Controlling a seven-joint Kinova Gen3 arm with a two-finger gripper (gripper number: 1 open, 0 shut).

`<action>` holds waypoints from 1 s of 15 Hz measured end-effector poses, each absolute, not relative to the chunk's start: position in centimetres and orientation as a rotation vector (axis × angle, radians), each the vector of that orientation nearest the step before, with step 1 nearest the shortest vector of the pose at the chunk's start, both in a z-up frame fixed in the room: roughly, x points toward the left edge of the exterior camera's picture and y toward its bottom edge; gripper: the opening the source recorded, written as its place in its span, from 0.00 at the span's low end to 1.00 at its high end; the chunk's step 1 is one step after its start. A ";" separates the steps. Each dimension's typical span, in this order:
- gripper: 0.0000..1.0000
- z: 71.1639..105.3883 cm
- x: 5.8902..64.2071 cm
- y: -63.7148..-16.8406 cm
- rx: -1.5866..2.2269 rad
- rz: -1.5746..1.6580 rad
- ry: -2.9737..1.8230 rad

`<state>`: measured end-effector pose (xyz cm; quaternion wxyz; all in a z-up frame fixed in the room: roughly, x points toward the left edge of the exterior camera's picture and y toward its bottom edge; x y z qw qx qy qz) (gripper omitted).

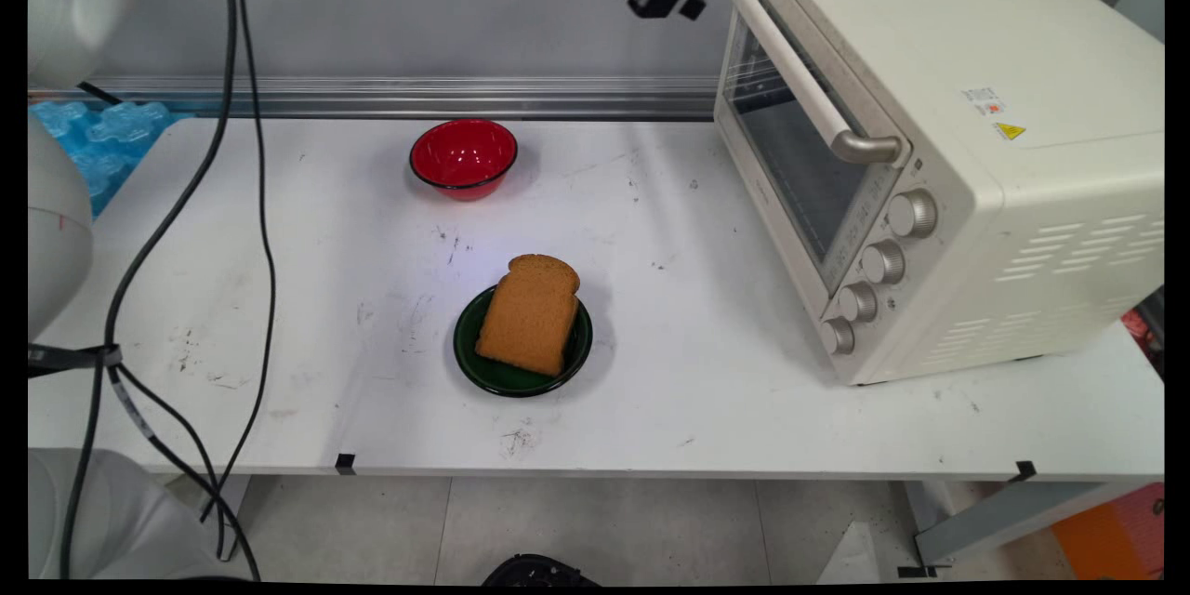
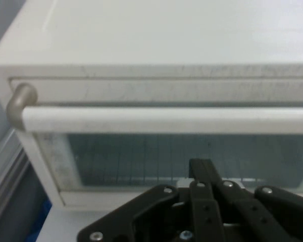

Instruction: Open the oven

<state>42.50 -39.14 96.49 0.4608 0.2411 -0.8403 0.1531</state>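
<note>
My black gripper (image 1: pixel 667 0) hangs high above the table's back edge, just left of the cream toaster oven (image 1: pixel 1004 112) and level with the far end of its door handle (image 1: pixel 799 65). It touches nothing. In the hand view the gripper (image 2: pixel 204 170) is shut and empty, pointing at the oven's closed glass door (image 2: pixel 156 156), with the handle bar (image 2: pixel 166 118) running across just above it. A slice of brown bread (image 1: pixel 530 314) lies on a dark green plate (image 1: pixel 479 370) near the table's front middle.
An empty red bowl (image 1: pixel 463 156) stands at the back middle of the table. Black cables (image 1: pixel 260 204) hang down on the left. A blue moulded tray (image 1: pixel 98 144) lies off the table's back left corner. The oven fills the table's right side.
</note>
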 end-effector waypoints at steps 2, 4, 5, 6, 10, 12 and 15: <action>0.00 96.7 41.4 -39.7 0.583 0.369 -2.059; 0.00 96.9 40.6 -40.2 0.576 0.363 -2.053; 0.00 97.0 40.0 -40.6 0.572 0.358 -2.050; 0.00 97.0 39.4 -41.0 0.567 0.353 -2.047; 0.00 96.9 37.8 -42.1 0.558 0.338 -2.043; 0.00 96.6 36.8 -42.8 0.555 0.328 -2.043; 0.00 95.9 35.7 -43.6 0.554 0.312 -2.046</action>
